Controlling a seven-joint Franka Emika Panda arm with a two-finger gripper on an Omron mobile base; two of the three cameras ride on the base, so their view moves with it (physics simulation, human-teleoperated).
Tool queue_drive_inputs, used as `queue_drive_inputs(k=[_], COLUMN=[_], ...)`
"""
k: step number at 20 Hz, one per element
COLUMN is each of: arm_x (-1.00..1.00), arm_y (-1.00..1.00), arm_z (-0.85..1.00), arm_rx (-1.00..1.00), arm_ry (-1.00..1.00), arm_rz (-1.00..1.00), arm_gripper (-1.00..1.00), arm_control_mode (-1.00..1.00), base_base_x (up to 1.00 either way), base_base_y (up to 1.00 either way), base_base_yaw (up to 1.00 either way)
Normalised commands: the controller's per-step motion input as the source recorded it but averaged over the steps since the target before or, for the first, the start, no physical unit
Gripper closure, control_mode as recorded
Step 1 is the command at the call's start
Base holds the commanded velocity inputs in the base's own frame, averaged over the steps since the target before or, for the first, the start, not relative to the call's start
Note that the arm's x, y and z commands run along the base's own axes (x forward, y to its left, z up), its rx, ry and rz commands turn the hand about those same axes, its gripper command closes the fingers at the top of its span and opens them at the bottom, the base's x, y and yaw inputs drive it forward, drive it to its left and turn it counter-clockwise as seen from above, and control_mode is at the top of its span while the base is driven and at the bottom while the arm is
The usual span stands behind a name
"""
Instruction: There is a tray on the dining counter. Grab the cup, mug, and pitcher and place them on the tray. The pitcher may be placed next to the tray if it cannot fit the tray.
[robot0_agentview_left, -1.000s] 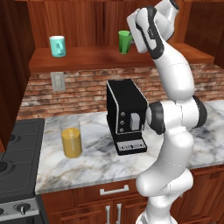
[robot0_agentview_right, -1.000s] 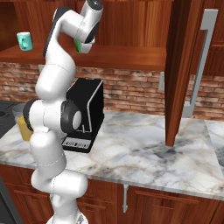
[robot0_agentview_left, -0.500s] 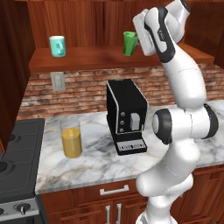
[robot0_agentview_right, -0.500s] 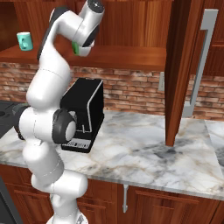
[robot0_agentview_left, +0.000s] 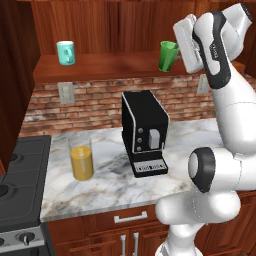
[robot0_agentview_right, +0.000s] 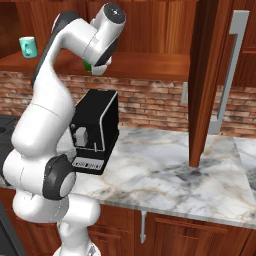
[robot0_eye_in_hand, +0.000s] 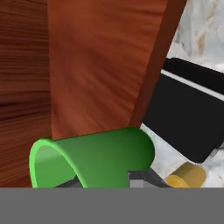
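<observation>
Hand view: gripper (robot0_eye_in_hand: 103, 177) pinches the smooth green tapered cup (robot0_eye_in_hand: 94, 157) beside grained reddish wood.

So over the last second the arm swung its elbow out toward 3 o'clock in the left base view, and the big dark joint dropped lower and closer to the camera. The green cup (robot0_agentview_left: 168, 55) moved a touch toward 3 o'clock along with the tool (robot0_agentview_left: 179, 50) and now tilts, its base lifted just off the wooden shelf (robot0_agentview_left: 110, 65). In the right base view the hand sank a bit and covers more of the cup.
</observation>
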Motion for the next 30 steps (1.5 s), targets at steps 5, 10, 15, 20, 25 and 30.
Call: queue_drive_inputs(k=[5, 10, 15, 20, 25, 30], arm_x=[-0.91, -0.72, -0.62, -0.42, -0.19, -0.29], arm_y=[-0.22, -0.03, 0.00, 0.00, 0.00, 0.00], arm_z=[0.00, 0.00, 0.00, 0.00, -0.11, -0.28], arm_rx=[0.00, -0.04, -0.08, -0.02, 0.00, -0.01], arm_ry=[0.04, 0.19, 0.19, 0.11, 0.00, 0.00], arm_rz=[0.00, 0.00, 0.00, 0.00, 0.00, 0.00], arm_gripper=[1.00, 1.00, 1.00, 1.00, 1.00, 1.00], arm_control_mode=[-1.00, -1.00, -1.00, -1.00, -1.00, -1.00], base_base_x=[0.00, 0.00, 0.00, 0.00, 0.00, 0.00], base_base_y=[0.00, 0.00, 0.00, 0.00, 0.00, 0.00], base_base_yaw=[0.00, 0.00, 0.00, 0.00, 0.00, 0.00])
